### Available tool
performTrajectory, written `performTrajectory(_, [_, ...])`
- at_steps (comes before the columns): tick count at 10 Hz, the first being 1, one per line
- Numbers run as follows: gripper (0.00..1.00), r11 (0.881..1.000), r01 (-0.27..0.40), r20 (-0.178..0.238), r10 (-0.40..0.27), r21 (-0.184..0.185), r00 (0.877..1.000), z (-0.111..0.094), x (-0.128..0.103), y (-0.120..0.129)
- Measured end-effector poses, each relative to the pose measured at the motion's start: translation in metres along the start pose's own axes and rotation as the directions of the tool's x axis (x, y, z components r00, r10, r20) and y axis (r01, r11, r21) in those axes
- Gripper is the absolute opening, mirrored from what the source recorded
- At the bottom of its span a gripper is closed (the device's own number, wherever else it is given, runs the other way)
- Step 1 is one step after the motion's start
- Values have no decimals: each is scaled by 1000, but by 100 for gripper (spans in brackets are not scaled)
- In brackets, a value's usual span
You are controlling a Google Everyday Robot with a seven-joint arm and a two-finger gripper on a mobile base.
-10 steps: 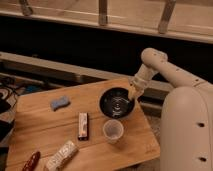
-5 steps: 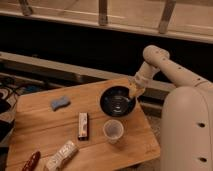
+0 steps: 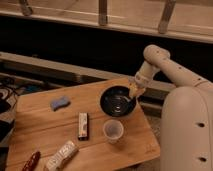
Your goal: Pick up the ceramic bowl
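Observation:
The ceramic bowl [image 3: 117,101] is a shallow glossy black bowl with faint light rings inside. It is over the right part of the wooden table [image 3: 40,130]. My gripper [image 3: 133,92] hangs from the white arm at the bowl's right rim, its tip over or just inside the rim. It holds the bowl.
A small pale translucent cup [image 3: 113,130] stands just in front of the bowl. A blue sponge [image 3: 59,103] lies at the left. A dark snack bar [image 3: 83,125], a white packet [image 3: 61,155] and a red object [image 3: 30,161] lie toward the front. The robot's white body [image 3: 187,130] stands at the right.
The gripper has stayed at the bowl's right rim, with at most a slight shift. The bowl has been lifted slightly at the gripper; the other objects have not moved.

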Motion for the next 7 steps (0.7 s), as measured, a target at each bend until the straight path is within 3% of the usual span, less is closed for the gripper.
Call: performTrajectory(7, [0, 1000, 5, -8, -5, -17, 1000, -1, 3, 0])
